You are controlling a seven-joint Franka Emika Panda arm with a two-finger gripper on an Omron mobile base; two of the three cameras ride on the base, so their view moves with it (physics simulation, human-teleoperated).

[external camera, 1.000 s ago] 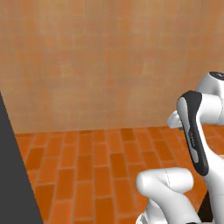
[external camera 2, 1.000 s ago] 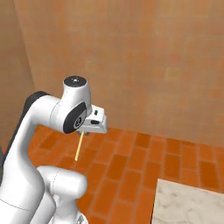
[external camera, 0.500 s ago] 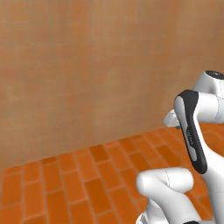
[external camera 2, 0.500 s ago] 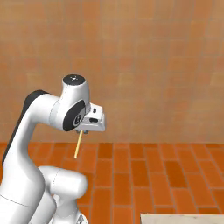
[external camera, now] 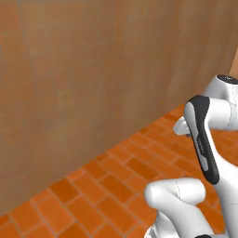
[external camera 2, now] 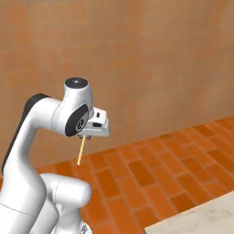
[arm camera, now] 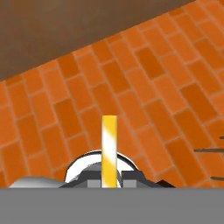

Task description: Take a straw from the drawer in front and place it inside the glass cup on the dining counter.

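Note:
My gripper [external camera 2: 85,136] hangs in front of the arm's elbow, pointing down, shut on the straw [external camera 2: 81,151]. The straw is a thin pale yellow stick that sticks out below the fingers, slanted slightly down and to the left, above the orange brick floor. In the hand view the straw [arm camera: 109,146] rises straight from between the fingertips of the gripper [arm camera: 109,178], with brick floor behind it. A beige marble corner of the dining counter [external camera 2: 201,218] shows at the lower right of the right base view. The drawer and the glass cup are out of view.
A plain brown wall [external camera: 93,79] stands close ahead across both base views, meeting the orange brick floor [external camera 2: 151,173]. The robot's own white arm [external camera: 204,139] takes up the lower right of the left base view.
Both base views have swung sideways, so the camera has moved: the wall and floor slid across and the dark edge at the left went out of frame. The arm keeps its pose, straw still gripped.

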